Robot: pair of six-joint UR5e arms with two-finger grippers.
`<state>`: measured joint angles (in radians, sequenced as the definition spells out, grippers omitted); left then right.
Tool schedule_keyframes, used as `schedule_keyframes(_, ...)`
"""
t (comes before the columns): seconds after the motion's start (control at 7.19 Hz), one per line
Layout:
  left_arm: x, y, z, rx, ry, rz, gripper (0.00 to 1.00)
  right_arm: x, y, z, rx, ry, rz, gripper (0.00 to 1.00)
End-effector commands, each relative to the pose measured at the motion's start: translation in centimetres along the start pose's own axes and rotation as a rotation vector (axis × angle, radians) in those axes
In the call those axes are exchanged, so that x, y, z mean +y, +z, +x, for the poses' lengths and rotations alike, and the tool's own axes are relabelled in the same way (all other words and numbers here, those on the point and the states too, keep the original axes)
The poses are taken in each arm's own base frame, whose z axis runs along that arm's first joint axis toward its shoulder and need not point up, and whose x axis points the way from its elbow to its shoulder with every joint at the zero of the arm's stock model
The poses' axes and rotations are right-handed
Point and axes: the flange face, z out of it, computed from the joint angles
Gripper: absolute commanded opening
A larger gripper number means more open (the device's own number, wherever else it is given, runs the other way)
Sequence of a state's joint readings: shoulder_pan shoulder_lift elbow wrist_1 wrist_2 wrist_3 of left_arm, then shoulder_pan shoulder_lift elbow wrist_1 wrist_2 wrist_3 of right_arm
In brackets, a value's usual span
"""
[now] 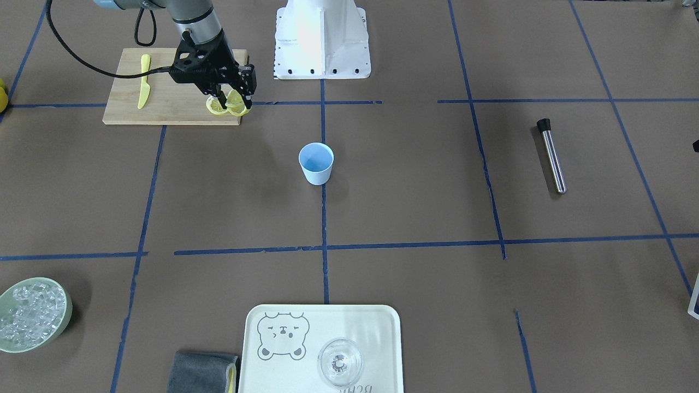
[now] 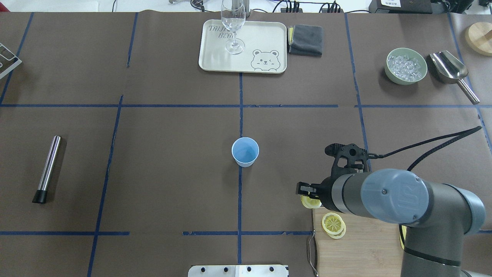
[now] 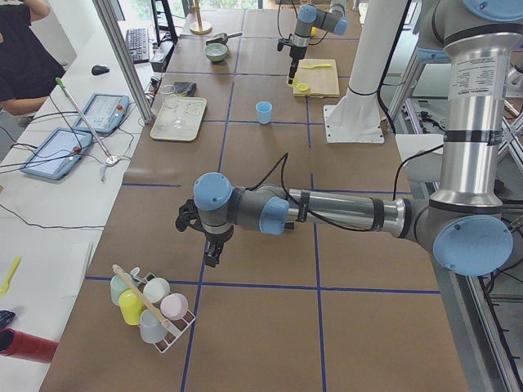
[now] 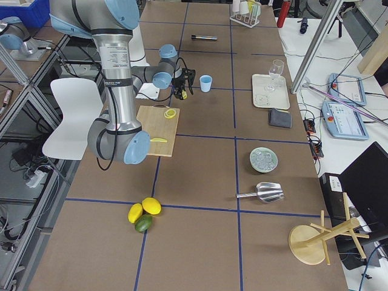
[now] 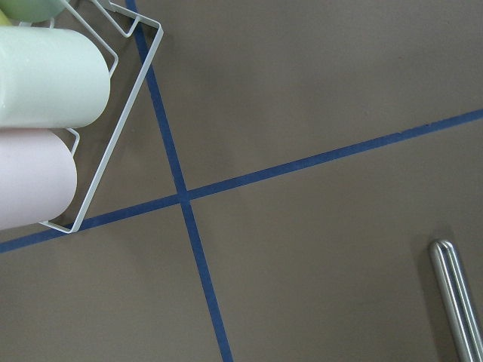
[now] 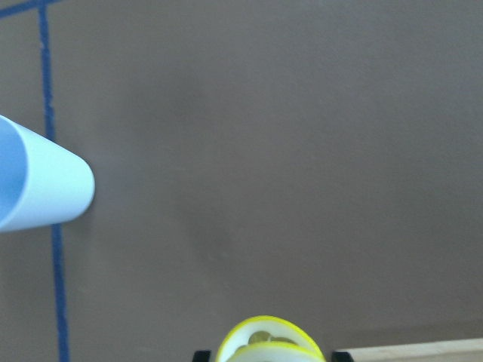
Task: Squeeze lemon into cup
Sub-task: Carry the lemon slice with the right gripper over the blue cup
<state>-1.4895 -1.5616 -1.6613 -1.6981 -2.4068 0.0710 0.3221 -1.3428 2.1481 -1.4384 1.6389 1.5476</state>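
Observation:
The light-blue cup stands upright near the table's middle. My right gripper hangs over the corner of the wooden cutting board nearest the cup and is shut on a lemon slice. The right wrist view shows that slice between the fingertips at the bottom edge, with the cup at the far left. More lemon slices lie on the board. My left gripper hovers far from the cup, near a cup rack; I cannot tell whether it is open or shut.
A yellow knife lies on the board. A steel tube lies on my left. A tray with a stemmed glass, a grey cloth, a bowl of ice and a scoop stand at the far side.

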Motion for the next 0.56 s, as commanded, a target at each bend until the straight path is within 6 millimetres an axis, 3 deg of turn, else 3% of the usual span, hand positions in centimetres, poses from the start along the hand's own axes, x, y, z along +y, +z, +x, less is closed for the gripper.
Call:
schedule_keyframes(0.0,0.0,0.1,-0.1,0.000,-0.001,-0.002,1.00,-2.9,-0.7,-7.0,-0.010,0.035,0.038,0.60)
schedule_keyframes(0.42,0.0,0.1,-0.1,0.000,-0.002,-0.001,1.00,-6.5,2.5,-15.3,-0.013,0.107,0.071,0.61)
